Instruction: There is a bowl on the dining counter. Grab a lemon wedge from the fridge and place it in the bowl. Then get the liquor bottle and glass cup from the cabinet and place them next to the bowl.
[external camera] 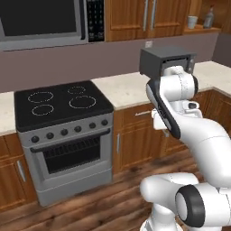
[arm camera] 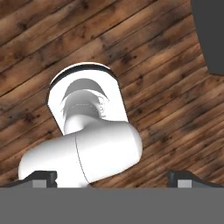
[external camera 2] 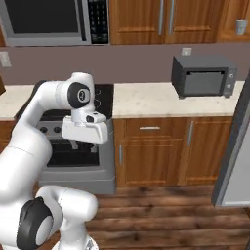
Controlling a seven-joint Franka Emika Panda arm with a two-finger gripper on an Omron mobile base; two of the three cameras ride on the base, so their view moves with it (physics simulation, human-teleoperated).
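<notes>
My gripper [external camera 2: 84, 145] hangs under the folded arm and points straight down at the wooden floor, in front of the stove. Its fingertips [arm camera: 39, 177] stand far apart at the bottom corners of the hand view, open, with nothing between them. The cabinet [external camera: 135, 18] runs along the wall above the counter, and its panelled doors [external camera 2: 156, 19] are shut. A grey slab of the fridge [external camera 2: 235, 141] shows at the right edge. The bowl, the dining counter and the lemon wedge are out of view; the liquor bottle and the glass cup are on the open shelf.
A black-topped stove [external camera: 63, 101] with an oven door stands under a microwave [external camera: 45, 20]. A dark toaster oven [external camera 2: 202, 75] sits on the beige counter [external camera 2: 141, 97]. An open shelf holds a pale cup [external camera: 192, 21] and a small bottle [external camera: 208, 18]. Low wooden cabinets [external camera 2: 151, 151] line the floor.
</notes>
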